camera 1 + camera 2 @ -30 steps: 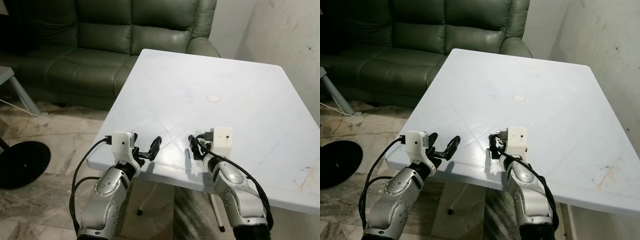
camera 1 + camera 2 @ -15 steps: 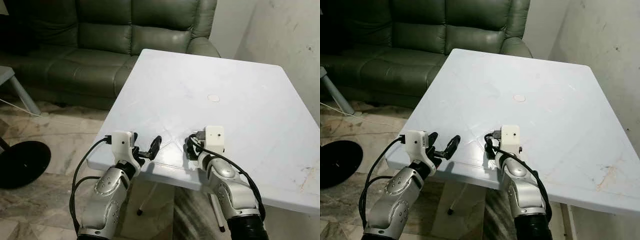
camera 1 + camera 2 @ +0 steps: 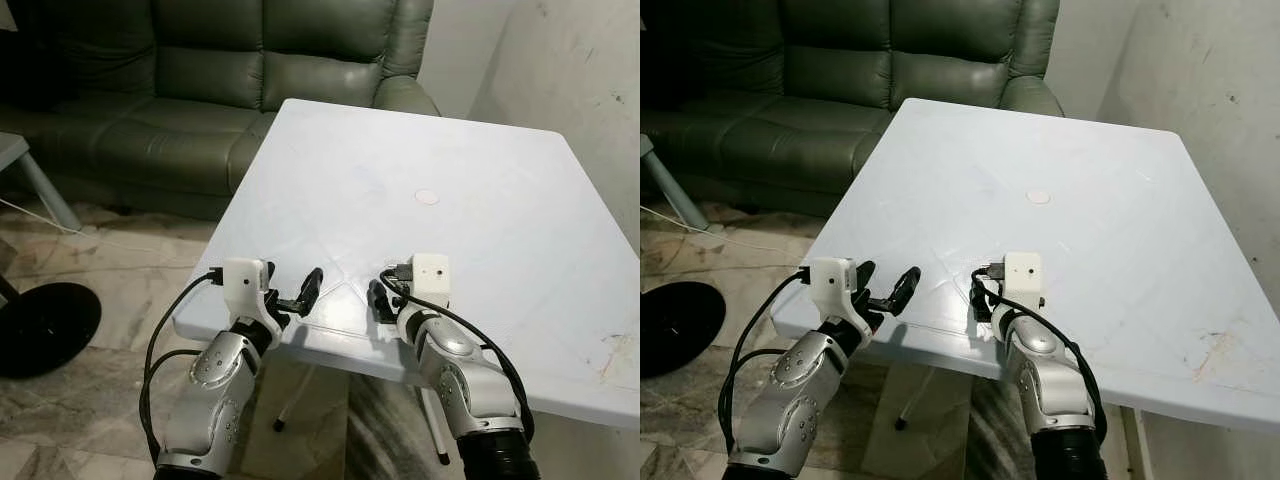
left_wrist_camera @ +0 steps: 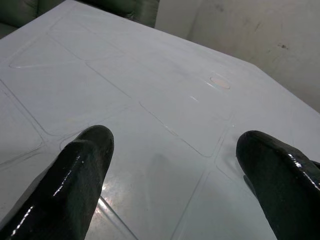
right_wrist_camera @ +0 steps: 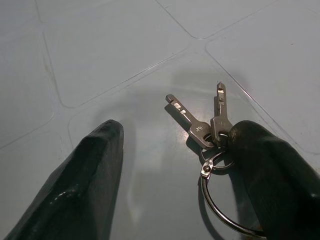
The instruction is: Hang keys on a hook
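Your right claw was low over the near edge of the white surface, its fingers spread apart and gripping nothing. The keys lay flat on that surface between the two fingers: two small silver keys fanned out from a wire ring, with the ring running under one finger and the key heads just beside that fingertip. The other finger stood well clear of them.

Your left claw hovered at the near left corner of the surface, also released and holding nothing, apart from the right one.

A green sofa stood beyond the surface, and a pale round spot marked its middle.
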Tool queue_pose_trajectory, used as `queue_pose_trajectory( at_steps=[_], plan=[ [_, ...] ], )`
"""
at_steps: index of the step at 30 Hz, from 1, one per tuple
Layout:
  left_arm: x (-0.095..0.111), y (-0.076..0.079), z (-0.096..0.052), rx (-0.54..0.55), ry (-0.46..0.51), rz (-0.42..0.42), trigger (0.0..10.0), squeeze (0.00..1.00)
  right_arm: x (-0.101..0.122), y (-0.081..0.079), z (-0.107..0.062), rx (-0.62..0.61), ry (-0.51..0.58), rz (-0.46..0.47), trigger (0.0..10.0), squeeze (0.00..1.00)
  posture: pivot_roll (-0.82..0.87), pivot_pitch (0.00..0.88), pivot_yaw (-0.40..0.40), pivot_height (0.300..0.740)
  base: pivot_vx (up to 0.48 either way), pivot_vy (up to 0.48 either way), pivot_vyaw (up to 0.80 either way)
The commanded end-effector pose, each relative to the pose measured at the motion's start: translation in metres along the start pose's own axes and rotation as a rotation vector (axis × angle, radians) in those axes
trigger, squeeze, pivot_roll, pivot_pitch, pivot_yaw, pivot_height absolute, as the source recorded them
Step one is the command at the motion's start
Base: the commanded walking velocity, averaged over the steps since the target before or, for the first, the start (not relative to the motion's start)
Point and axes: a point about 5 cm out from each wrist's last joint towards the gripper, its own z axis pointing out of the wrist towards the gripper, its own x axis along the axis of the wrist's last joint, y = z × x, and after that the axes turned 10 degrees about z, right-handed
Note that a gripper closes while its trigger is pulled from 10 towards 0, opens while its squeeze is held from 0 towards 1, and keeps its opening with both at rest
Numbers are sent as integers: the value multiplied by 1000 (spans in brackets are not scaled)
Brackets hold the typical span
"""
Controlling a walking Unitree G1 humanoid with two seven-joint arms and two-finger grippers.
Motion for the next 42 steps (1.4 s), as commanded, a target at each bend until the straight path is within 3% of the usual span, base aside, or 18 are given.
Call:
queue_pose_trajectory(
  at_steps=[1, 2, 3, 4, 6, 14, 30, 42],
  plan=[
    [1, 5, 2, -8, 3, -25, 10000, 0, -4, 4, 0, -22, -24, 23, 3176, 0, -4, 35, -70, 740, 0, 0, 0],
    [1, 5, 2, -7, 3, -21, 10000, 0, -3, 4, 0, -16, -22, 24, 2314, 0, -4, 35, -70, 740, 0, 0, 0],
    [1, 5, 3, -6, 2, -23, 10000, 0, -3, 4, 0, -21, -31, 19, 2824, 0, -3, 35, -69, 740, 0, 0, 0],
    [1, 5, 3, -4, 3, -24, 10000, 0, -3, 4, 0, -26, -21, 13, 157, 0, -3, 35, -69, 740, 0, 0, 0],
    [1, 5, 3, -4, 4, -25, 10000, 0, -3, 5, 0, -27, -14, 4, 0, 0, -3, 35, -70, 740, 0, 0, 0],
    [2, 5, 3, -5, 4, -26, 10000, 0, -2, 5, -2, -30, 4, 30, 0, 0, -3, 35, -70, 740, 0, 0, 0],
    [4, 5, 5, -8, 9, -29, 10000, 0, -1, 5, -2, -36, 27, -66, 0, 0, -8, 34, -67, 740, 0, 0, 0],
    [5, 7, 7, -13, 11, -35, 10000, 0, 0, 4, -2, -36, 39, -70, 0, 0, -8, 23, -67, 740, 0, 0, 0]
  ],
)
